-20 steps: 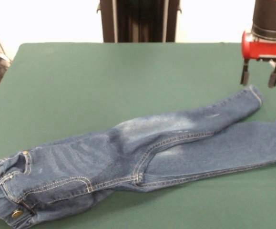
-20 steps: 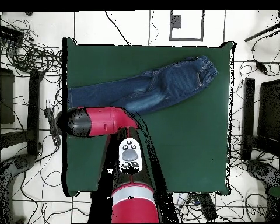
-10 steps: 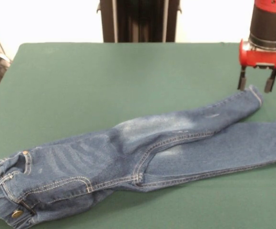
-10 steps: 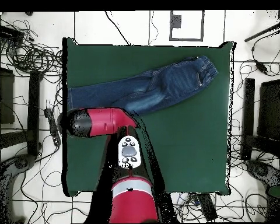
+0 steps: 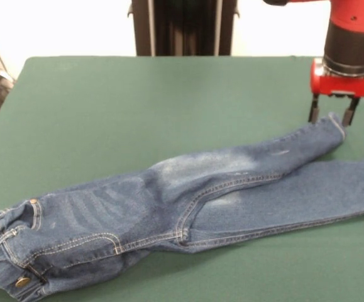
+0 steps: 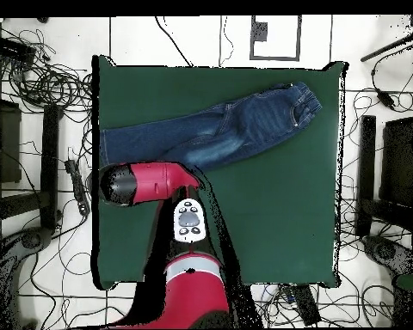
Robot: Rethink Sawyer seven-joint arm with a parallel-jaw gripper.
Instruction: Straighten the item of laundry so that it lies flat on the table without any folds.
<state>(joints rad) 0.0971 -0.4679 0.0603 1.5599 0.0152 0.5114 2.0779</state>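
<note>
1. The jeans point(image 5: 188, 207) lay on the green table point(image 5: 137, 107), spread long from one side to the other.
2. In the front view, the waistband point(image 5: 5, 258) with its brass button point(image 5: 22, 282) was at the lower left corner of the picture.
3. The two legs ran off to the right. One leg lay partly on top of the other, so the jeans were not flat all over.
4. The upper leg ended in a cuff point(image 5: 337, 124) near the right edge of the table. The lower leg went on past the right edge of the picture.
5. There were pale, faded patches on the thighs, and small wrinkles near the waistband.
6. The gripper point(image 5: 329, 113) came down from the red and black arm point(image 5: 351, 44), right above that cuff.
7. Its two dark fingers point(image 5: 312, 110) were spread apart, one on each side of the cuff's end. They held nothing. The tips were down close to the cloth, but I could not tell if they touched it.
8. In the overhead view, the jeans point(image 6: 212, 129) lay slanted across the upper half of the table point(image 6: 279, 223), with the waistband toward the upper right.
9. There the red arm point(image 6: 145, 182) covered the gripper, so it did not show.
</note>
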